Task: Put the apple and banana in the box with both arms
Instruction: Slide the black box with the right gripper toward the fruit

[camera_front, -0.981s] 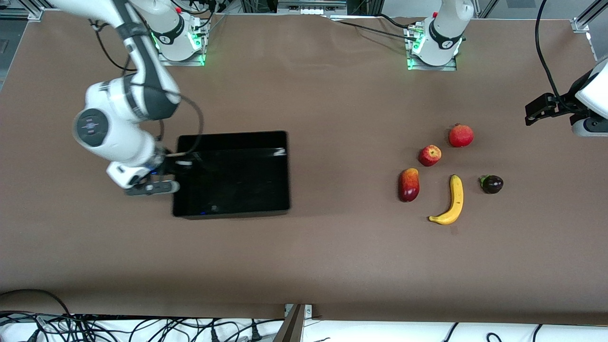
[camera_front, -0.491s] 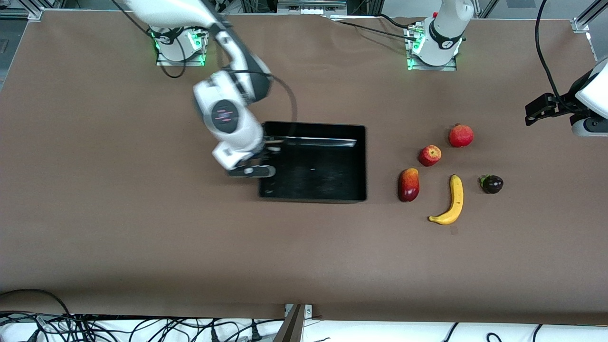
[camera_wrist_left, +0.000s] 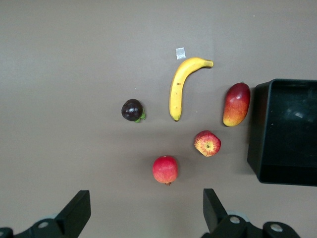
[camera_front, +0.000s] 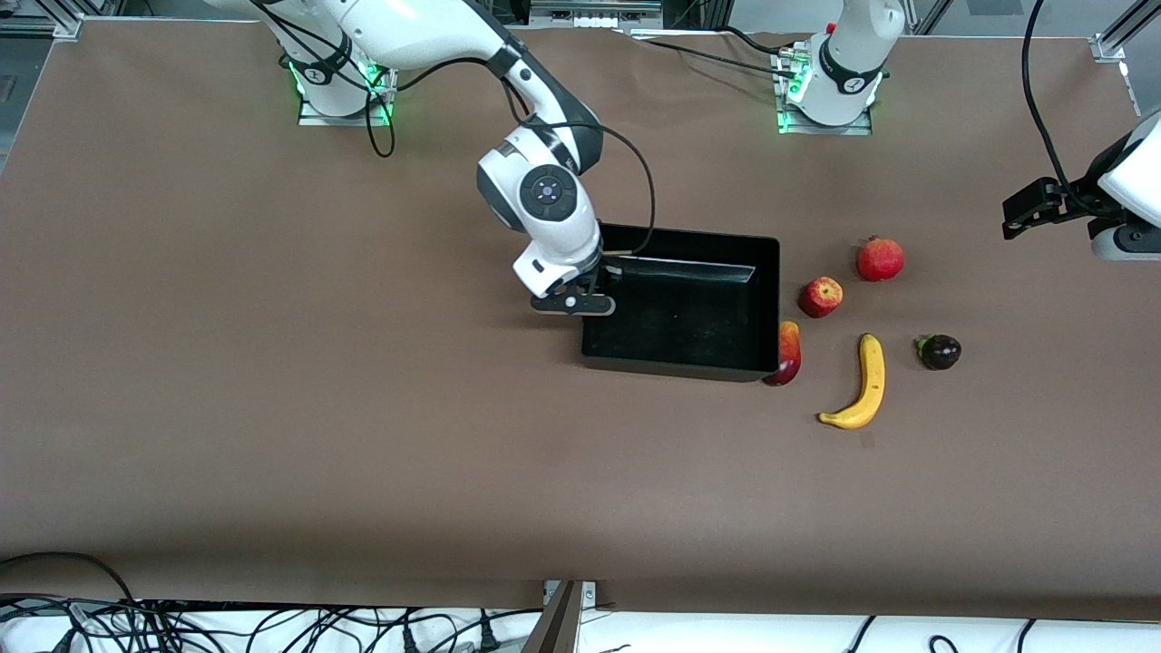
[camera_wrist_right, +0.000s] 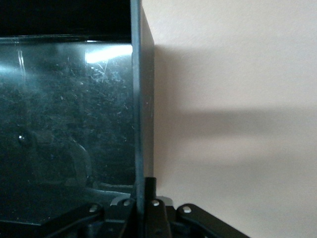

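The black box (camera_front: 673,366) hangs just above mid-table. My right gripper (camera_front: 594,295) is shut on its end wall toward the right arm's end, and the right wrist view shows that wall (camera_wrist_right: 141,99) pinched between the fingers of my right gripper (camera_wrist_right: 143,191). The box is empty. The apple (camera_front: 821,297) and the banana (camera_front: 864,384) lie on the table beside the box, toward the left arm's end. My left gripper (camera_front: 1025,210) waits open and empty high over that end. Its wrist view shows the left gripper (camera_wrist_left: 145,206), the apple (camera_wrist_left: 207,143), the banana (camera_wrist_left: 179,87) and the box (camera_wrist_left: 257,124).
A red-yellow mango (camera_front: 787,355) lies close to the box's corner, partly hidden by it. A solid red crowned fruit (camera_front: 880,259) lies farther from the front camera than the apple. A small dark purple fruit (camera_front: 940,352) lies beside the banana. Brown cloth covers the table.
My right gripper has carried the box over the table toward the left arm's end, until it hangs close to the mango. The fruits and the left arm have not moved.
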